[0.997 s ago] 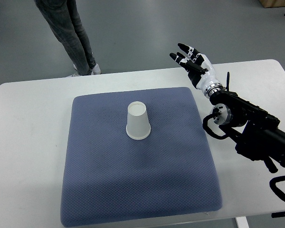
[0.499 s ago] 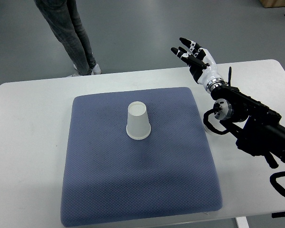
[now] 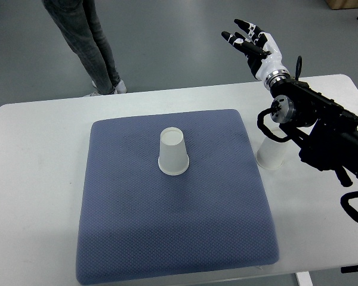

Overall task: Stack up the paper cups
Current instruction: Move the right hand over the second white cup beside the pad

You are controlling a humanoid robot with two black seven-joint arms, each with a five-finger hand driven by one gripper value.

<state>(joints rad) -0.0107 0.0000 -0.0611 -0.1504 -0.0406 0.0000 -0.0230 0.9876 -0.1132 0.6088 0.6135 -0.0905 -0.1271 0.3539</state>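
Nearest the camera, along the lower part of the frame, the front edge of the blue-grey mat (image 3: 167,238) lies flat on the white tabletop (image 3: 36,179), with nothing resting on that part of it. Further up, at about the middle of the frame, one paper cup (image 3: 173,152) stands upside down on the mat, its wide rim down and its narrow base up, on its own and untouched. To the right of the mat, at the middle right of the frame, a second paper cup (image 3: 271,153) stands on the bare tabletop just beside the mat's edge, partly hidden under the dark forearm (image 3: 322,128) that comes in from the right. The two cups are well apart, so by the look of it no stacking is done: one cup has yet to be picked up and set over the other. Further back, at the upper right, the right robot hand (image 3: 255,43) hangs beyond the tabletop's far edge over the grey floor (image 3: 179,42), fingers spread wide and holding nothing. At the far upper left a person's legs (image 3: 89,42) stand on the floor.
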